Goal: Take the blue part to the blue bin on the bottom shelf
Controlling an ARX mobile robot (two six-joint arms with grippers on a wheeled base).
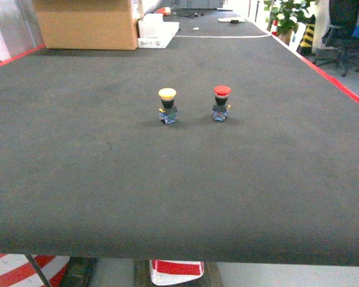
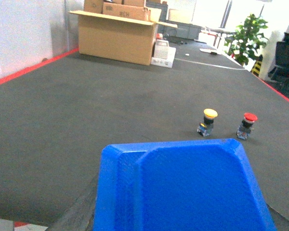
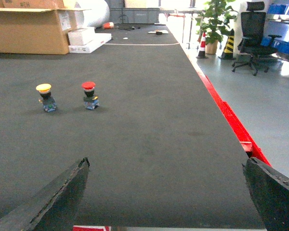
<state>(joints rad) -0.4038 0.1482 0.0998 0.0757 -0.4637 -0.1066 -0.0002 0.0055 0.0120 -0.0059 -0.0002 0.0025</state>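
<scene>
Nearest you, the right fingers point(image 3: 43, 202) are spread wide with nothing between them. The lower middle of your left wrist view is filled by a blue part point(image 2: 183, 192); whether those fingers grip it, you probably can't tell. Farther on the worktop point(image 1: 78, 179) stand a yellow-capped button point(image 1: 167, 106) and a red-capped button point(image 1: 221, 103).

Two dark gripper fingers point(image 3: 58, 197) jut in from the bottom corners, spread wide apart with nothing between them. Beyond lies a dark grey table top point(image 3: 149, 130) edged in red on the right. A yellow-capped push button point(image 3: 45, 97) and a red-capped push button point(image 3: 89, 95) stand upright near each other at left. Farther back are a cardboard box point(image 3: 29, 29), a potted plant point(image 3: 214, 24) and an office chair point(image 3: 253, 36).
</scene>
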